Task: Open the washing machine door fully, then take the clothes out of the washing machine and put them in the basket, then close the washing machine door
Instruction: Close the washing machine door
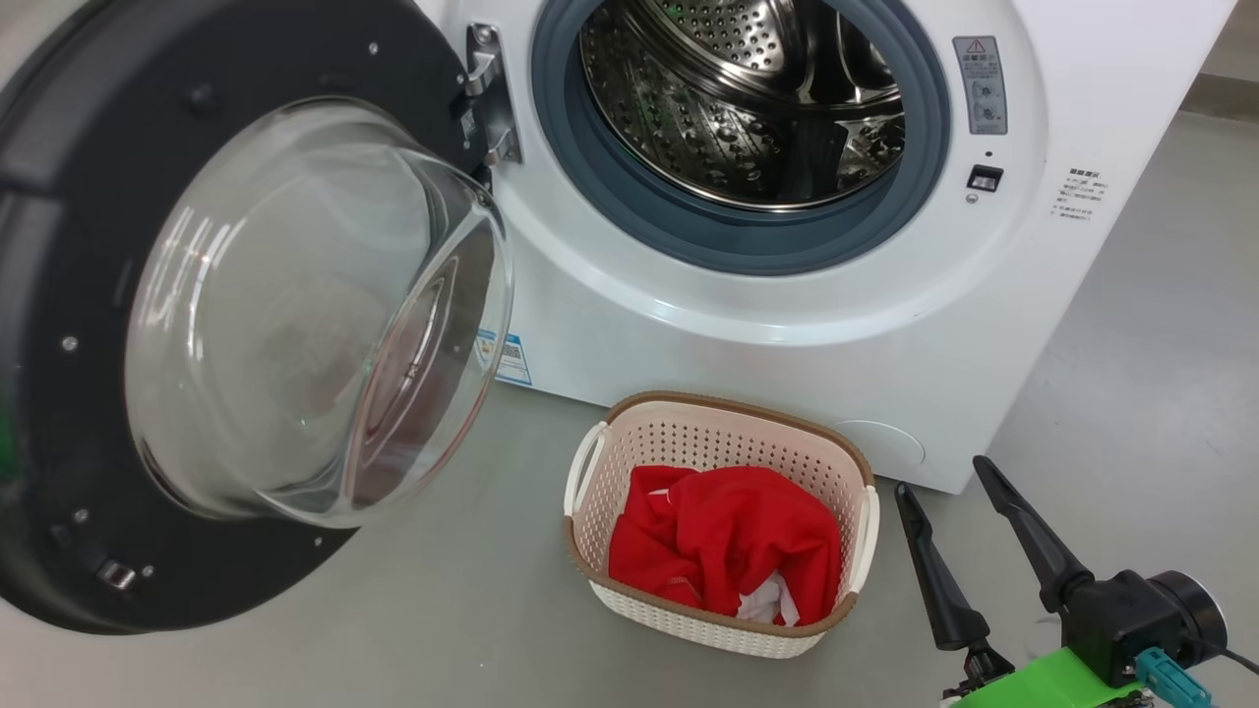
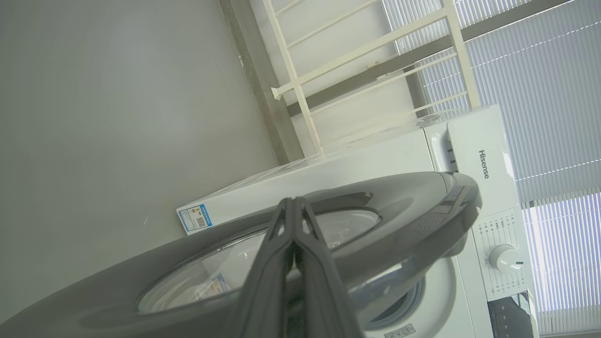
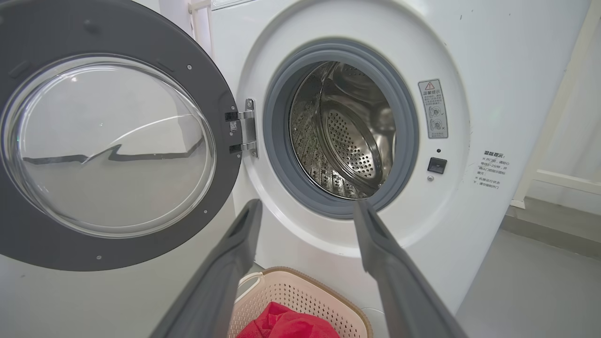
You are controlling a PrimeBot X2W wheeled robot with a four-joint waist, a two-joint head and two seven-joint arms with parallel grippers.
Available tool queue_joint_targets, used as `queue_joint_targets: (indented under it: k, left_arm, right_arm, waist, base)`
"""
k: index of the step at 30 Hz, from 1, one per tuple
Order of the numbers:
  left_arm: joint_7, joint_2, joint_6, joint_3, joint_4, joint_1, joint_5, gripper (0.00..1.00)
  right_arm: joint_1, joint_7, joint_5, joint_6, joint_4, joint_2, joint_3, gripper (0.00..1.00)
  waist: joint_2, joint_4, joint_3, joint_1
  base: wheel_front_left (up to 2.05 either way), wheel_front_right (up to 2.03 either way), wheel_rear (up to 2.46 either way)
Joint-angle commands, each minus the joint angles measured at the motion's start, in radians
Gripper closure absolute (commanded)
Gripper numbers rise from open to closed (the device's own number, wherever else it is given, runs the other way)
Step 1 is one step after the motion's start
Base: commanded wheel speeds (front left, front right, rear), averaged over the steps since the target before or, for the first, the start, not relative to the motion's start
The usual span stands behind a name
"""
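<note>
Grey floor (image 1: 472, 629) is stretching under the rigid-looking door (image 1: 59, 246), best pushed at its frame-left rim; left gripper (image 2: 293, 202) pinched closed, right gripper (image 1: 939, 475) gaping.

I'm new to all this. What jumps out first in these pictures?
The big round washing machine door hangs wide open at the left, its glass bowl bulging. Bright red clothes lie in the basket on the floor before the washing machine, whose steel drum looks empty.

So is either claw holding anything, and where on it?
Nothing held: right claw open and empty near the basket; left claw shut on nothing by the washing machine door.
</note>
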Motion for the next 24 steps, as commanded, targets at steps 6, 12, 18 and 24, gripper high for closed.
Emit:
queue_joint_targets:
  k: [6,12,18,24]
  left_arm:
    - [0.042,0.018,-0.003,-0.010,-0.093,0.043,0.000,1.00]
    - [0.067,-0.020,0.016,-0.023,-0.170,0.092,-0.009,1.00]
    - [0.085,-0.072,0.037,-0.017,-0.247,0.126,-0.043,1.00]
    - [0.094,-0.121,0.055,-0.023,-0.334,0.152,-0.063,1.00]
  right_arm:
    - [-0.018,-0.016,0.011,0.006,-0.021,-0.008,0.019,0.00]
    - [-0.019,-0.019,0.014,0.006,-0.020,-0.008,0.019,0.00]
    - [-0.021,-0.022,0.017,0.006,-0.016,-0.008,0.018,0.00]
    - [-0.026,-0.027,0.021,0.006,-0.006,-0.008,0.020,0.00]
  waist:
    - [0.0000,0.013,-0.008,0.0000]
    - [0.0000,0.020,-0.011,0.0000]
    - [0.0000,0.023,-0.010,0.0000]
    - [0.0000,0.018,-0.016,0.0000]
  base:
    - [0.00,0.00,0.00]
    - [0.00,0.00,0.00]
    - [0.00,0.00,0.00]
    - [0.00,0.00,0.00]
